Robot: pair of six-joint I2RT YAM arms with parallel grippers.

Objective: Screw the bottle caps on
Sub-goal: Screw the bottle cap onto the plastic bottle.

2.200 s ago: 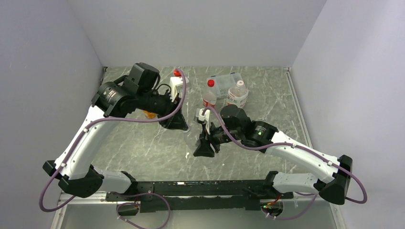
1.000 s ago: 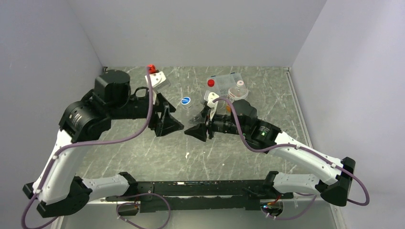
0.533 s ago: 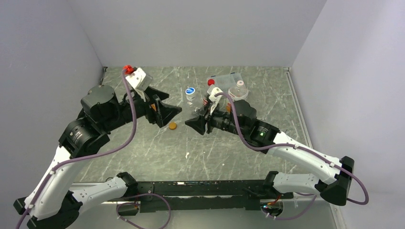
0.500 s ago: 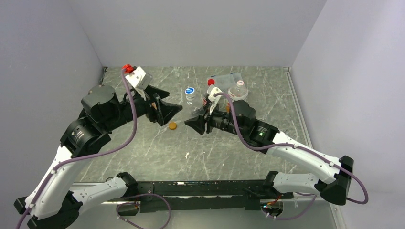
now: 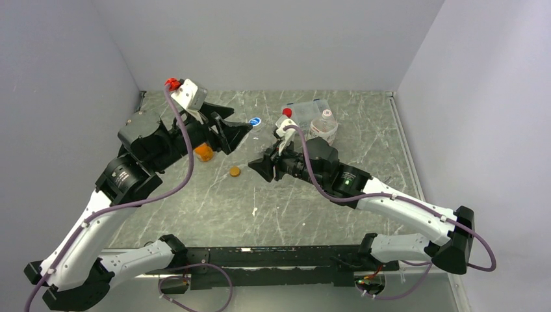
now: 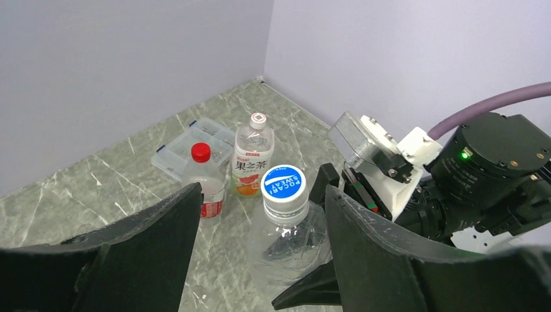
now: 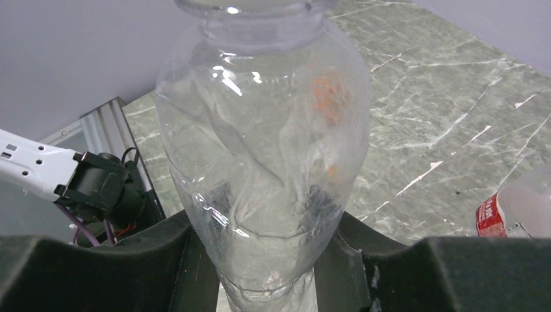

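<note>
Since half a second ago the left tool (image 6: 263,192) has risen higher and swung up toward the top of the clear bottle (image 6: 286,237), and the squat orange bottle (image 5: 204,153) it was covering now shows beneath the arm. The clear bottle's top has shifted slightly to the left.

The left tool is spread wide. In the left wrist view its two fingers (image 6: 162,221) stand well apart, with the blue cap (image 6: 283,184) showing in the gap between them and touching neither. That cap sits on the neck of the clear bottle; whether it is screwed tight cannot be told.

The right tool (image 7: 263,247) is clamped on the lower body of the clear bottle, one finger on each side, and holds it upright near the middle of the desk.

An orange cap (image 5: 234,171) lies loose on the desk between the squat orange bottle and the right tool, touching neither.

Behind the clear bottle stand the red-labelled bottle (image 6: 206,188), wearing its red cap (image 6: 201,152), and just beside it the tea bottle (image 6: 253,166) with a white label and a whitish cap (image 6: 258,119) on top. A flat clear compartment box (image 6: 179,153) lies on the desk just behind those two
</note>
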